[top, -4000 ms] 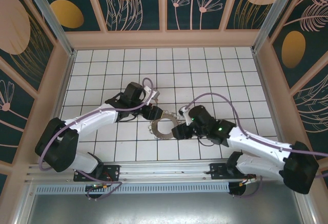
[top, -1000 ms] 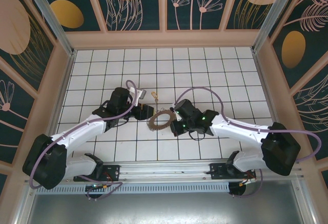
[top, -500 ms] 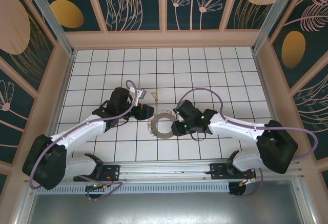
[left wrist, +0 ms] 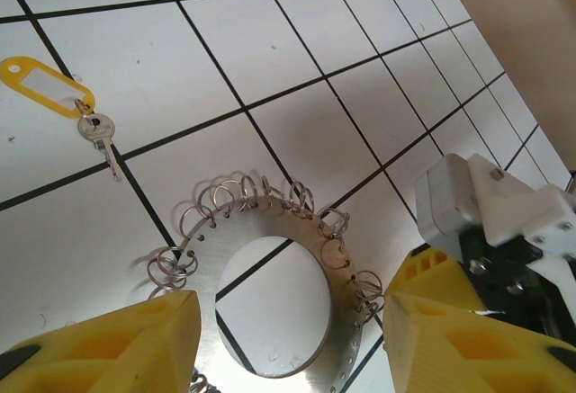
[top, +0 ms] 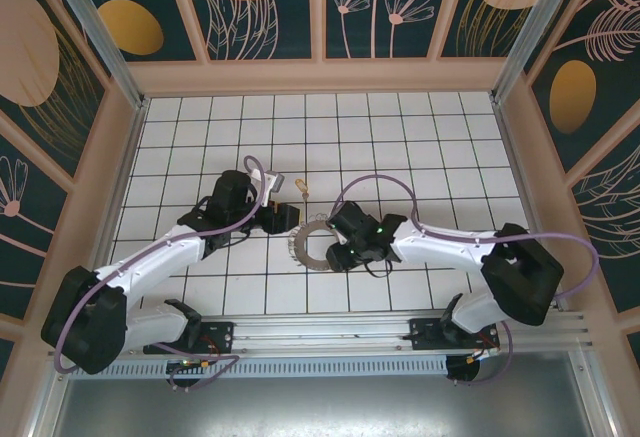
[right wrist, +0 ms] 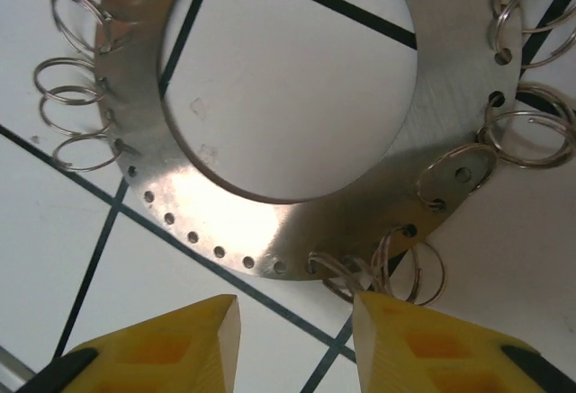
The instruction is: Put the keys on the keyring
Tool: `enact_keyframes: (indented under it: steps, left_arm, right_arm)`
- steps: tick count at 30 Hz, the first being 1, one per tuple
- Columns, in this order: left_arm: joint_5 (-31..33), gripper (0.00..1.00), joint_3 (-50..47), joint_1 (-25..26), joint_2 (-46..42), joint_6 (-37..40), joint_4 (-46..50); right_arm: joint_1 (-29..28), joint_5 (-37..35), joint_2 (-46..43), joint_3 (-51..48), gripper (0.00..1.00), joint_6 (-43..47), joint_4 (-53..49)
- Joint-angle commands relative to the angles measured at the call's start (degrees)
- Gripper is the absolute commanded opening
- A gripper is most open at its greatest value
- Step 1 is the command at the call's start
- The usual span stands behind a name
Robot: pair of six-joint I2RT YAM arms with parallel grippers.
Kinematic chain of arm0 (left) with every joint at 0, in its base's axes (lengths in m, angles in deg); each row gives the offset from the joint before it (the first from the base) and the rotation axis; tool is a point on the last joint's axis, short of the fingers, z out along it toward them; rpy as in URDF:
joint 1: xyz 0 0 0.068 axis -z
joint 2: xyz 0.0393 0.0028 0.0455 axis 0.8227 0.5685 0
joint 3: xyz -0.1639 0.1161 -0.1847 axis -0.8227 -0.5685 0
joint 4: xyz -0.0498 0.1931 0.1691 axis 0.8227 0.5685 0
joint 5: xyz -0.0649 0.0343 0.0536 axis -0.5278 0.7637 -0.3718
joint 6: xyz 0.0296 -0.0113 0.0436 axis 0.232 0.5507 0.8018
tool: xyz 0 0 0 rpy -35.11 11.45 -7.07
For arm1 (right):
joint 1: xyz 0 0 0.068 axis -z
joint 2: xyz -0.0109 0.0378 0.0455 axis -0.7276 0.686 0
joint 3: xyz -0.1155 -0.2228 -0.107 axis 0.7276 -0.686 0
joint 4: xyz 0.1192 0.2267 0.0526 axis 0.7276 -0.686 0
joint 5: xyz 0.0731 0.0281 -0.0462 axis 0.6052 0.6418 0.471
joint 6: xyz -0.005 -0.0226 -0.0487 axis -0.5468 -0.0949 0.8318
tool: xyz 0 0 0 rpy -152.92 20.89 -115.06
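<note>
key (left wrist: pixel 102 137): on yellow tag (left wrist: pixel 43 85), lying ahead-left of left gripper (left wrist: pixel 283 343), past the keyring (right wrist: pixel 450 96).
keyring: flat, just ahead of both grippers.
left gripper: wide, empty.
right gripper (right wrist: pixel 295 348): part-open, empty.
step: key unpicked; next, probably grasp it.

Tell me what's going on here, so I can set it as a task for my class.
Two robot arms are working over a flat metal keyring, fringed with small split rings, which lies on the tiled table. The left gripper and the right gripper sit at opposite sides of it, both with jaws apart and apparently holding nothing. The key, attached to a yellow tag, lies loose on the table beyond the ring and is not yet threaded on.
</note>
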Motion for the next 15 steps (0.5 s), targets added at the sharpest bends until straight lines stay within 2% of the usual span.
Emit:
enact_keyframes:
  steps: [1,15]
  left_arm:
    - [0.35,0.56,1.07,-0.44,-0.69,1.39,1.03]
    - [0.70,0.56,2.33,-0.43,0.15,2.15,1.96]
  right_arm:
    - [1.07,0.30,1.25,2.38,0.42,2.45,0.47]
    - [2.14,2.02,4.18,3.34,0.43,4.62,0.43]
